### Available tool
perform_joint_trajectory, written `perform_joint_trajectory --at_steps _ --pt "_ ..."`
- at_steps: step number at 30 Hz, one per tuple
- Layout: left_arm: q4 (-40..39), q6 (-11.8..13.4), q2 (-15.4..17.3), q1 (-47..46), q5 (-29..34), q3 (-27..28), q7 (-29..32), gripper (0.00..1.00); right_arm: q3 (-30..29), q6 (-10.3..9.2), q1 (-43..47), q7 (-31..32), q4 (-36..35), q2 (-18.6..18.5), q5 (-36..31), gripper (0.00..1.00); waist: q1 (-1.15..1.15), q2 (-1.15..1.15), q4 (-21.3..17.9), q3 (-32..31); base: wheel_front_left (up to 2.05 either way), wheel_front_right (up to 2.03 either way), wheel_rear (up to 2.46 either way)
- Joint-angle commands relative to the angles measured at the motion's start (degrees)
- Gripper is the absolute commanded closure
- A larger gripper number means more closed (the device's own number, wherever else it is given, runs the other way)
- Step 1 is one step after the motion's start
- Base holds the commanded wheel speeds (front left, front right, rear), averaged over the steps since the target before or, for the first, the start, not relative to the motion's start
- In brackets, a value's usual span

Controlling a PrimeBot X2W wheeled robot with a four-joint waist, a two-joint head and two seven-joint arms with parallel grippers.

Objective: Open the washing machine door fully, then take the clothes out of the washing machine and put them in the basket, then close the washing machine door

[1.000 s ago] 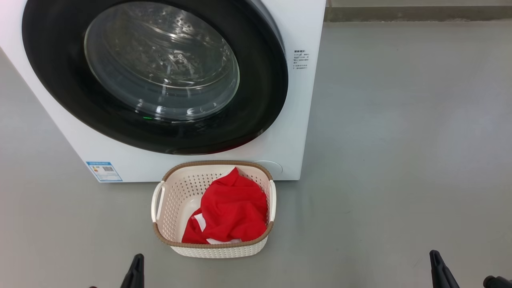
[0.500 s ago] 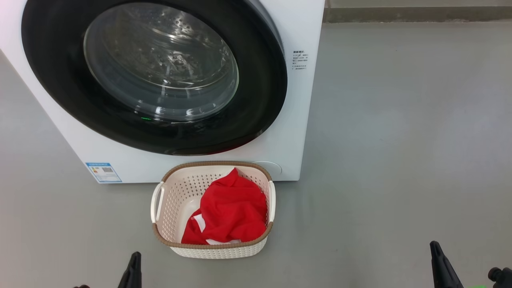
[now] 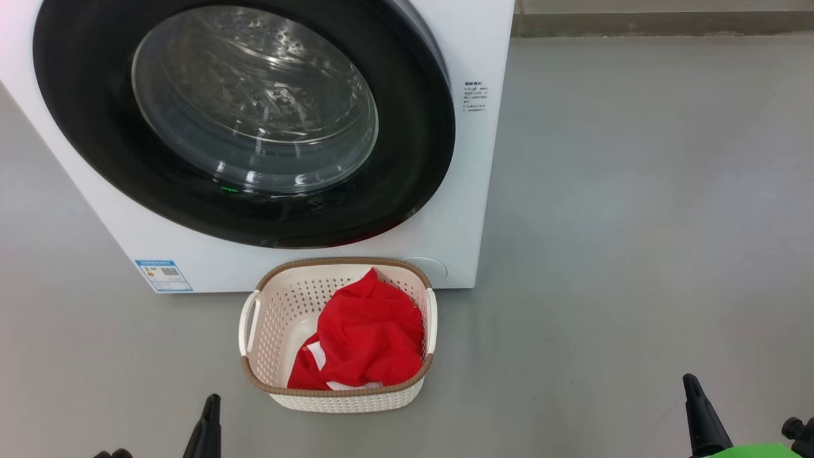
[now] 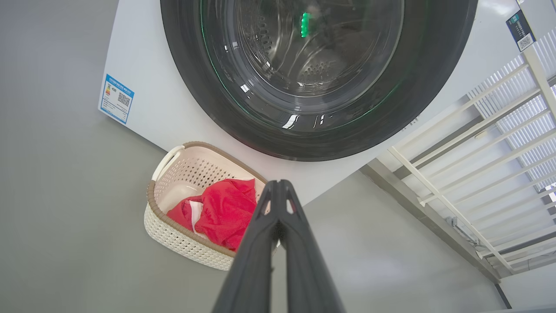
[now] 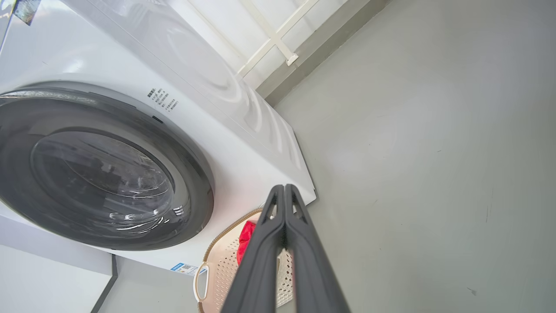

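The white washing machine (image 3: pixel 458 210) stands ahead with its black-ringed round door (image 3: pixel 407 159) shut flat against the front; the glass shows bare steel drum. On the floor just before it sits the cream basket (image 3: pixel 273 305) with red clothes (image 3: pixel 369 331) piled in its right half. My left gripper (image 3: pixel 210 404) is shut and empty near the bottom edge, left of the basket. My right gripper (image 3: pixel 690 385) is shut and empty at the lower right, far from the basket. The left wrist view has the basket (image 4: pixel 173 174), clothes (image 4: pixel 226 208) and door (image 4: pixel 243 121) beyond my shut left gripper (image 4: pixel 278 184). In the right wrist view, my right gripper (image 5: pixel 284 189) is shut.
Grey floor spreads wide to the right of the machine (image 3: pixel 636 222). A white railing (image 4: pixel 478 143) and a low kerb run behind the machine's right side. A blue label sticker (image 3: pixel 162 275) marks the machine's lower left front.
The left gripper has risen a little in the head view and the right gripper has risen slightly. Door, basket and clothes have kept their places.
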Motion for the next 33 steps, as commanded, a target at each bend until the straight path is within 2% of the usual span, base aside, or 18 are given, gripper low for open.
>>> perform_joint_trajectory --at_steps 1,33 --pt "-1.5 -0.2 0.9 -2.7 -2.3 1.3 0.4 1.0 0.7 -0.02 -2.8 0.5 -1.6 -1.2 2.0 1.0 -0.01 0.0 0.0 0.0 0.0 0.0 0.0" --pt "-1.7 -0.3 1.3 -5.0 -22.3 2.6 5.7 1.0 1.1 -0.04 -7.0 5.7 -2.1 -1.7 19.5 1.0 -0.01 0.0 -0.3 -0.3 0.0 0.0 0.0"
